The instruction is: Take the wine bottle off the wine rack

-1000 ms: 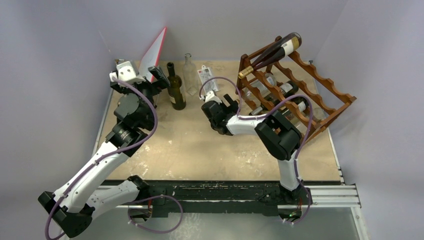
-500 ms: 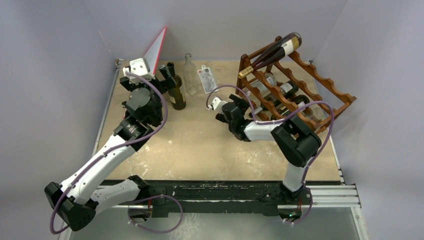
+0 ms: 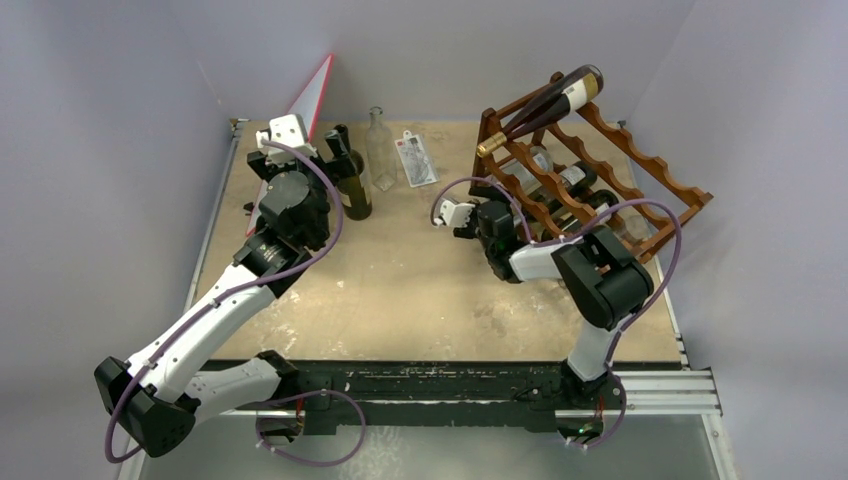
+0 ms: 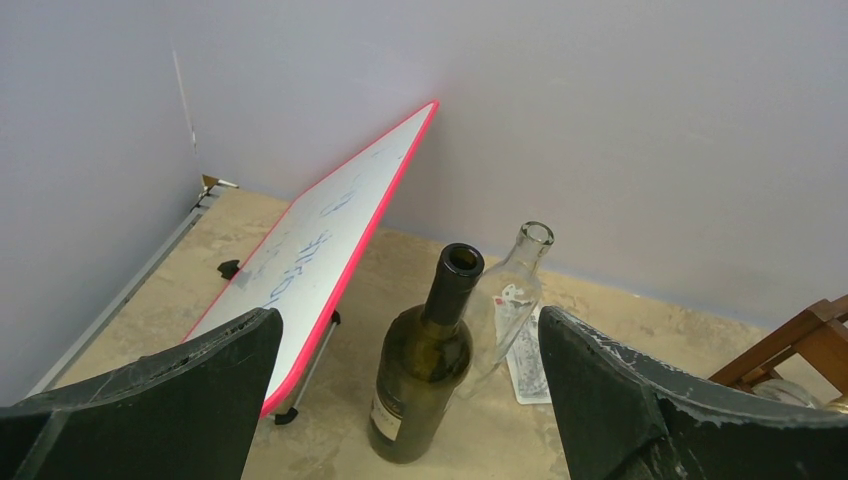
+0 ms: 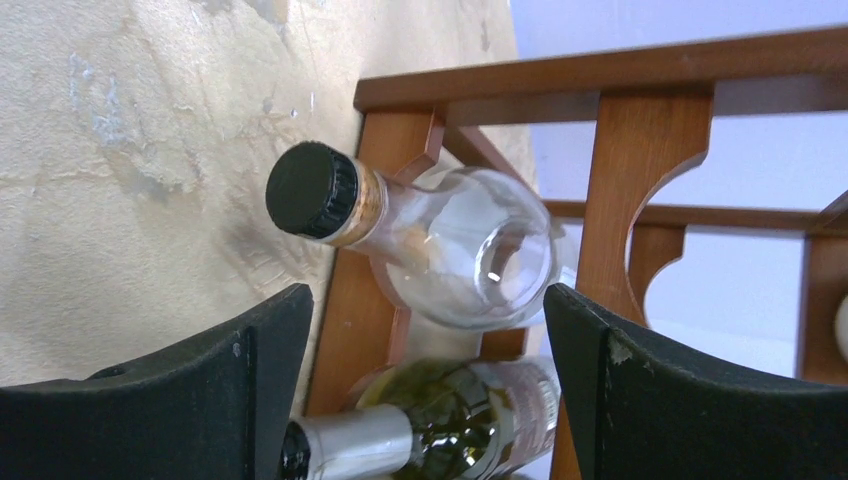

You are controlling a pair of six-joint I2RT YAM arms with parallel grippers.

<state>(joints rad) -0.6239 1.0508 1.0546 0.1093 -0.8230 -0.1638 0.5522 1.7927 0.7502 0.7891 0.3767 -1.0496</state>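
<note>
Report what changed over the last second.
The right gripper shifted slightly right, beside the wine rack, open and facing a racked clear bottle. The left gripper edged right toward the standing dark bottle, open. Nothing was grasped; rack and bottles stayed put.

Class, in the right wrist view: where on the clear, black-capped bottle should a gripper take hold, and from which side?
Probably the neck, just behind the black cap, approached from the front. The clear bottle lies on its side in the wine rack, its body hemmed in, only the neck sticking out toward the open right gripper.
</note>
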